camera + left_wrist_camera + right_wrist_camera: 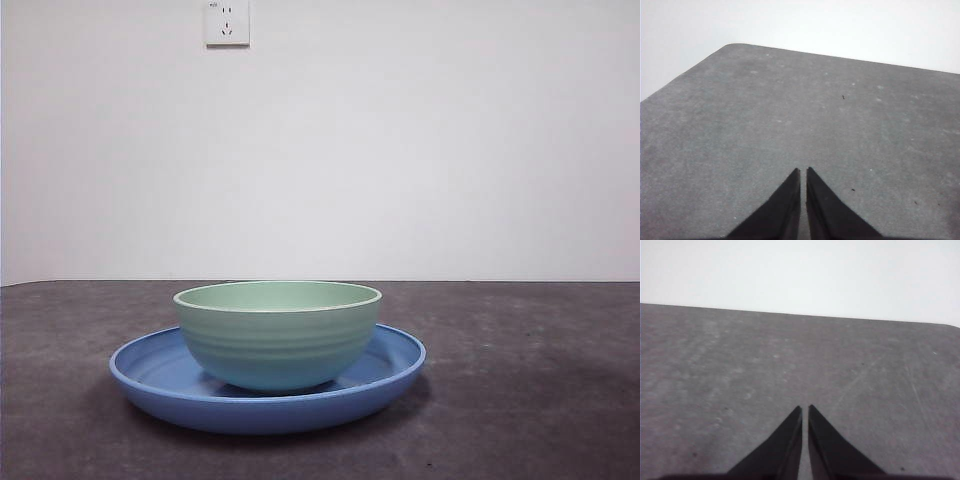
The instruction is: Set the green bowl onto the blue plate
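The pale mint-green bowl with ridged sides stands upright in the middle of the wide, shallow blue plate on the dark grey table, in the front view. Neither arm shows in the front view. My left gripper is shut and empty over bare table. My right gripper is shut and empty over bare table. Neither wrist view shows the bowl or the plate.
A white wall with a power socket stands behind the table. The table's far edge runs level behind the plate. In the left wrist view a rounded table corner shows.
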